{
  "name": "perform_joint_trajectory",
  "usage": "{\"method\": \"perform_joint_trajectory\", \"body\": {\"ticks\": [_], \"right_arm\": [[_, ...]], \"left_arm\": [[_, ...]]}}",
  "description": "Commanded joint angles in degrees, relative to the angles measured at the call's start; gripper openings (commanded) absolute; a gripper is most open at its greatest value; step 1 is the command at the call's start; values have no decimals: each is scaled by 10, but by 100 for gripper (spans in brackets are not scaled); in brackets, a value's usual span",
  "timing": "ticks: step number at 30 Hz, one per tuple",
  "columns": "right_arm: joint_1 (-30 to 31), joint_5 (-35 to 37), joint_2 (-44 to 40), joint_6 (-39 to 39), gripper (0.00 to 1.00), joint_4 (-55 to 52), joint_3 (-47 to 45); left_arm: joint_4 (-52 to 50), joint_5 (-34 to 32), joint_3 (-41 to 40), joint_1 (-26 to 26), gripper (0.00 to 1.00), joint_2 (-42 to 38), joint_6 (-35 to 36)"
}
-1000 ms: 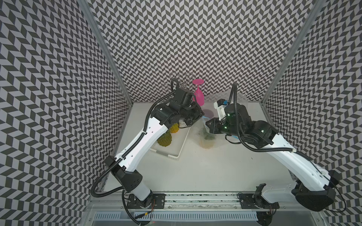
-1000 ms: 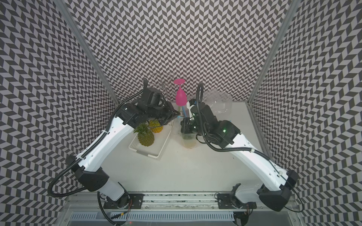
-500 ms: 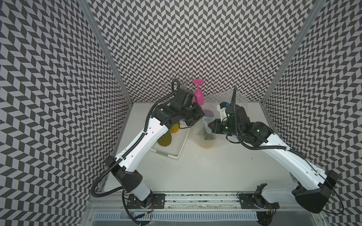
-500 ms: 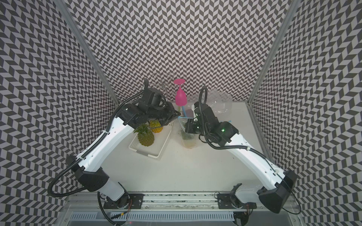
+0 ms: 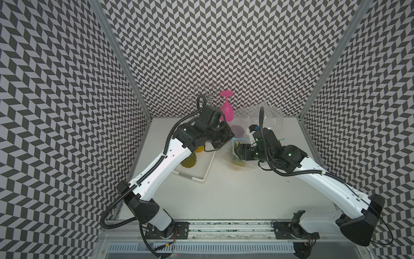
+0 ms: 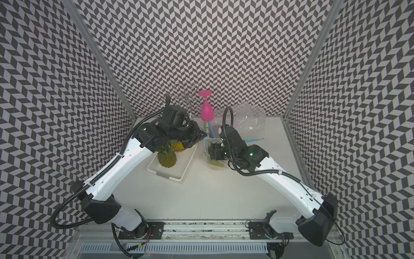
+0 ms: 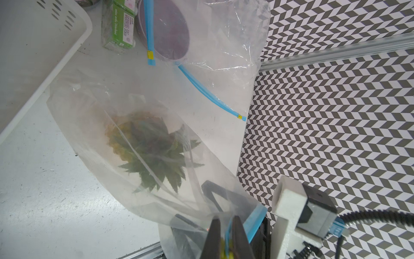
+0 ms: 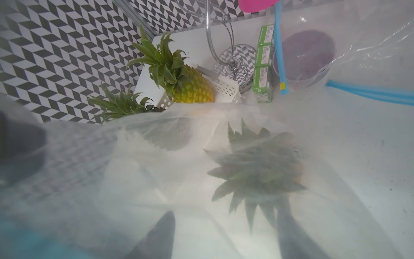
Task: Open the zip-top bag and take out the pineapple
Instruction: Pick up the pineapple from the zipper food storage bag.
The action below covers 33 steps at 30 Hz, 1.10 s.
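The clear zip-top bag [image 5: 230, 154] [image 7: 94, 116] with a blue zip strip stands mid-table, and the pineapple [image 7: 145, 143] [image 8: 257, 170] lies inside it, crown up. My left gripper [image 7: 226, 224] [image 5: 231, 137] is shut on the bag's blue zip edge and holds that side up. My right gripper [image 8: 226, 215] [image 6: 210, 151] is open. Its dark fingers [image 7: 210, 190] show through the film just above the pineapple's leaves, in the bag's mouth.
A white tray [image 5: 201, 177] [image 6: 172, 177] to the left holds two loose pineapples [image 6: 167, 158]. Behind the bag are a pink glass [image 5: 226, 109], a chrome rack [image 8: 233, 65], a green box [image 7: 122, 24], and a second clear bag [image 7: 224, 56] over a purple bowl [image 8: 307, 53].
My right gripper has gone from shut to open and moved closer to the bag's mouth. The left gripper keeps its hold on the zip edge.
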Motion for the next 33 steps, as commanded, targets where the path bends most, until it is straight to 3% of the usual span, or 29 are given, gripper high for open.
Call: {"method": "perform_joint_trajectory", "body": {"ticks": [1, 15, 25, 29, 33], "right_arm": [[8, 43, 16, -9, 77, 45, -3], [26, 99, 36, -11, 99, 108, -71], [26, 164, 41, -19, 98, 253, -164], [26, 154, 50, -45, 96, 317, -178], [26, 151, 83, -55, 82, 325, -171]], "left_arm": [[22, 5, -1, -12, 0, -18, -14], [51, 19, -30, -28, 0, -29, -57], [59, 30, -32, -32, 0, -26, -68], [59, 32, -35, -33, 0, -25, -69], [59, 33, -33, -34, 0, -24, -70]]}}
